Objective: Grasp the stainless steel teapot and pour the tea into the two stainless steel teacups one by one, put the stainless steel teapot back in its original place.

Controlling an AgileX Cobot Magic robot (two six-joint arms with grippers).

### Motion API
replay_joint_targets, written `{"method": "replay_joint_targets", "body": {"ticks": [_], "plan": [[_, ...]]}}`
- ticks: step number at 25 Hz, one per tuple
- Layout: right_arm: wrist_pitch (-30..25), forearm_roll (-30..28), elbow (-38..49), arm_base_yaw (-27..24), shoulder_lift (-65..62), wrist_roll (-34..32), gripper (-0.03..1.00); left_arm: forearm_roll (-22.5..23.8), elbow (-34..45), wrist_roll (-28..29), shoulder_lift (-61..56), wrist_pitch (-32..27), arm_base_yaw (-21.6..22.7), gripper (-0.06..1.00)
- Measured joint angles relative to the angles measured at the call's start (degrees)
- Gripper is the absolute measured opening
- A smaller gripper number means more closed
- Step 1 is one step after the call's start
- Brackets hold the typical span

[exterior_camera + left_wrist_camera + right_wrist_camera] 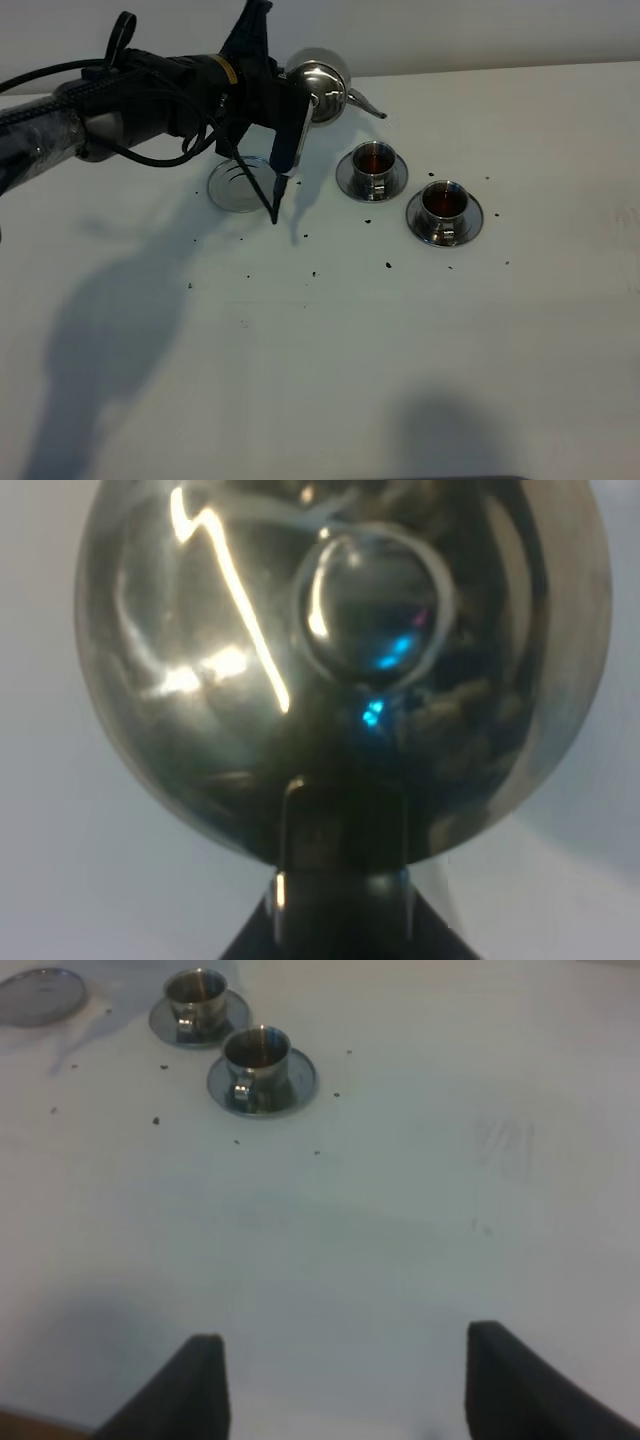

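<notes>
White table [330,370] is carrying both filled teacups near its back edge. Left gripper [300,100] is holding the stainless steel teapot [322,88] tightly by its handle; polished steel is probably slippery and rigid. Right gripper [345,1380] is standing wide, holding nothing.

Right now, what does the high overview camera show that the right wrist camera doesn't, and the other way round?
Of the two, only the overview shows the left arm holding the stainless steel teapot in the air behind the empty round steel coaster, the left end effector shut on it.

Only the right wrist view shows the right end effector, its two dark fingers spread wide over bare table, holding nothing.

Both show the two steel teacups on saucers, the nearer-to-coaster cup and the farther cup, each with reddish-brown tea inside, the coaster, and dark specks scattered on the white table.
</notes>
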State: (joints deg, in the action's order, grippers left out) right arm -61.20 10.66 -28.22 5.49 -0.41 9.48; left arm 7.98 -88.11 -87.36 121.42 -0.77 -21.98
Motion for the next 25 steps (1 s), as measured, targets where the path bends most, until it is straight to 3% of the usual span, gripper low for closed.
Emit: {"method": "replay_joint_targets", "body": {"ticks": [13,25], "plan": [[0.0,0.0,0.0,0.0,0.0,0.0,0.51,0.0,0.0,28.92,-5.72,-8.56,0.0,0.13],[0.0,0.0,0.0,0.0,0.0,0.0,0.51,0.07,0.0,59.16,-9.64,-22.84,0.0,0.12]]}}
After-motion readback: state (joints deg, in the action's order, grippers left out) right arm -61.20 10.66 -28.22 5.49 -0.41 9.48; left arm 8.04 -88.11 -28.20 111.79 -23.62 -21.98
